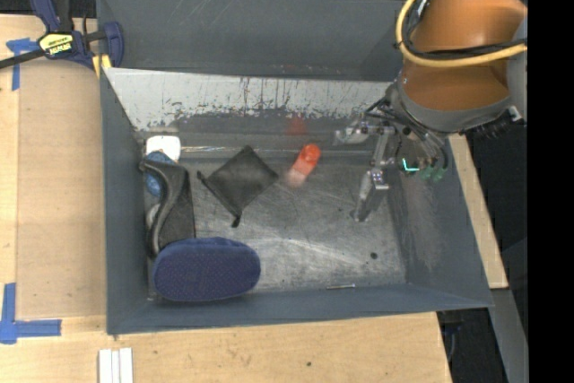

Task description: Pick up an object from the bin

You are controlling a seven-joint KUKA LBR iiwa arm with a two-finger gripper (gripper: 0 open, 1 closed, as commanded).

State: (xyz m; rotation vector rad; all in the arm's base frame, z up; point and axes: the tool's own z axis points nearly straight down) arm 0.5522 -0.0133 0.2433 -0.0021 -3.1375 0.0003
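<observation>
Orange tube (305, 164) is lying near the back wall of the bin (251, 31), a bit left of my tool (364, 207), which is hanging low over bare floor. I'm not seeing anything gripped, and I can't tell if it's apart or together. I'm guessing the whole pick is yet to do.

The bin (269, 40) is matt grey metal, its floor scuffed and scratched. The cloth (238, 178) looks matt, the blue pad (206, 269) finely textured fabric. The orange cover (462, 31) is smooth, glossy plastic.
</observation>
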